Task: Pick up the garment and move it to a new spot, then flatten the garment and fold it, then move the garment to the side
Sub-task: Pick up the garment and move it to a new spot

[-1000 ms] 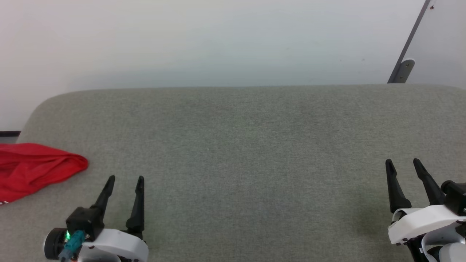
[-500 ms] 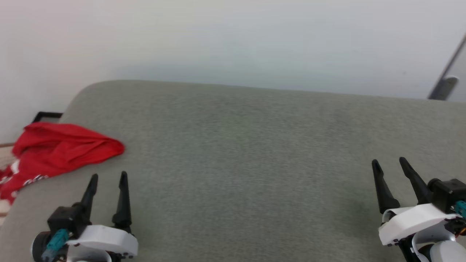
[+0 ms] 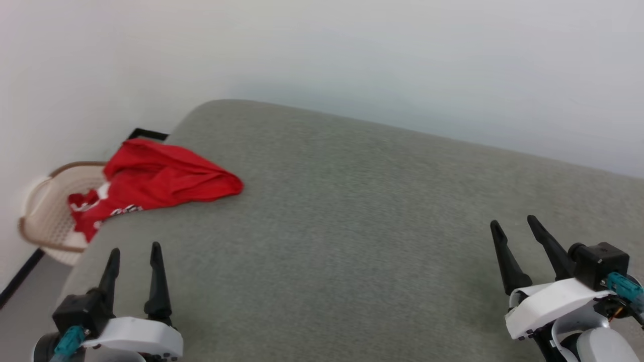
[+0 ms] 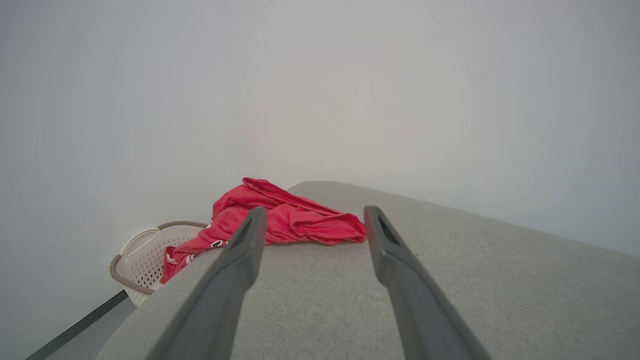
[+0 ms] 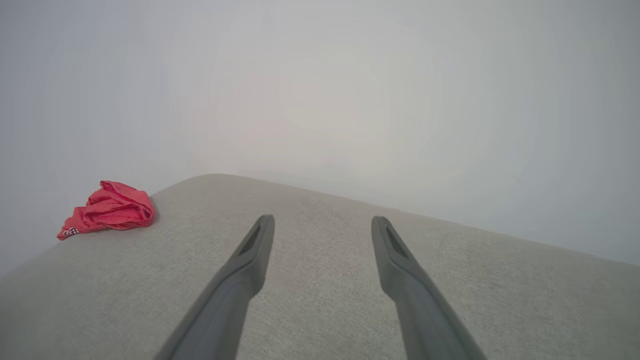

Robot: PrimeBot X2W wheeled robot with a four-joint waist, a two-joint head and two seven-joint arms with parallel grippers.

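The garment (image 3: 161,181), a crumpled red shirt with white trim, lies at the far left corner of the grey padded table (image 3: 352,226), one end hanging over the edge into a basket. My left gripper (image 3: 135,249) hovers open at the lower left, short of the garment and apart from it. In the left wrist view the garment (image 4: 290,220) lies straight ahead beyond the open left gripper (image 4: 311,212). My right gripper (image 3: 513,222) stands open at the lower right, empty. The right wrist view shows the garment (image 5: 112,209) far off to the left of the right gripper (image 5: 322,219).
A beige perforated laundry basket (image 3: 43,216) stands on the floor beside the table's left corner, also seen as the basket (image 4: 145,255) in the left wrist view. A pale wall runs behind the table. The grey surface stretches wide between the two grippers.
The head camera has turned left, bringing the garment and the basket further into view. Both grippers stay open and keep their places low in the picture.
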